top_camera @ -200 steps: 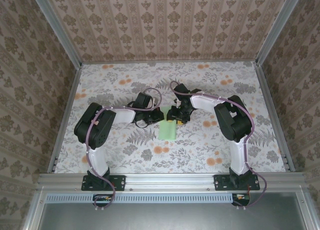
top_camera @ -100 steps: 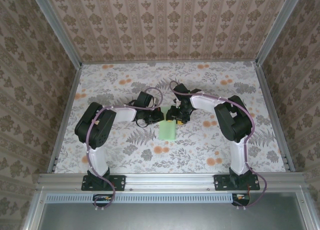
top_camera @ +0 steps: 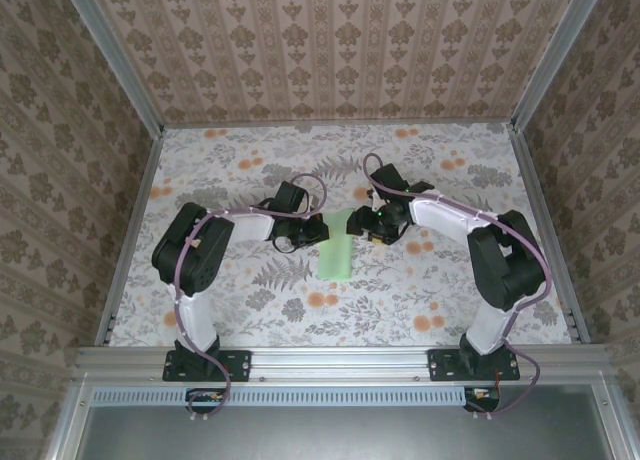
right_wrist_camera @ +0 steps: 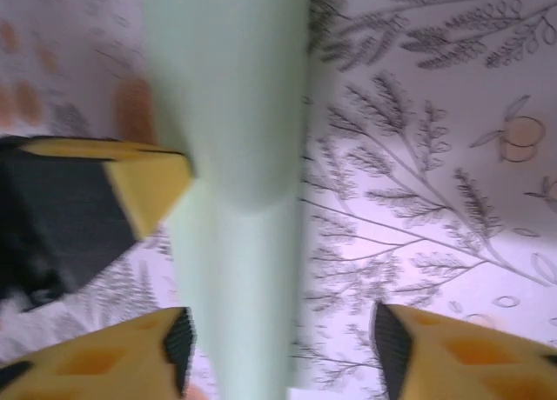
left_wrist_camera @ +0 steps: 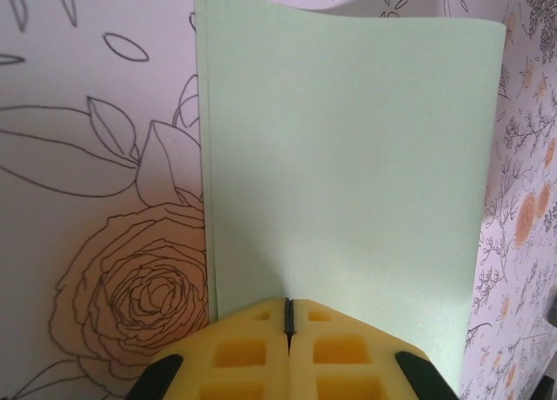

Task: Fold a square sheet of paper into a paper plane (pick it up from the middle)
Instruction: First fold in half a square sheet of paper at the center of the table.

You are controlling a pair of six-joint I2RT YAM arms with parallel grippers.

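On the floral counter (top_camera: 250,310), closed left fingers (left_wrist_camera: 252,356) pin folded pale-green paper sheet (left_wrist_camera: 348,156); right fingers (right_wrist_camera: 470,356) open, empty; crease-pressing seems next

light: bright, even | shadows: faint | left wrist: sharp | right wrist: square sheet of paper (right_wrist_camera: 231,113) blurred

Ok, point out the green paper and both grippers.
square sheet of paper (top_camera: 336,258), top external view, middle of the sheet.
left gripper (left_wrist_camera: 288,317), left wrist view, seam between its shut pads.
right gripper (right_wrist_camera: 280,335), right wrist view, midway between its open fingertips.
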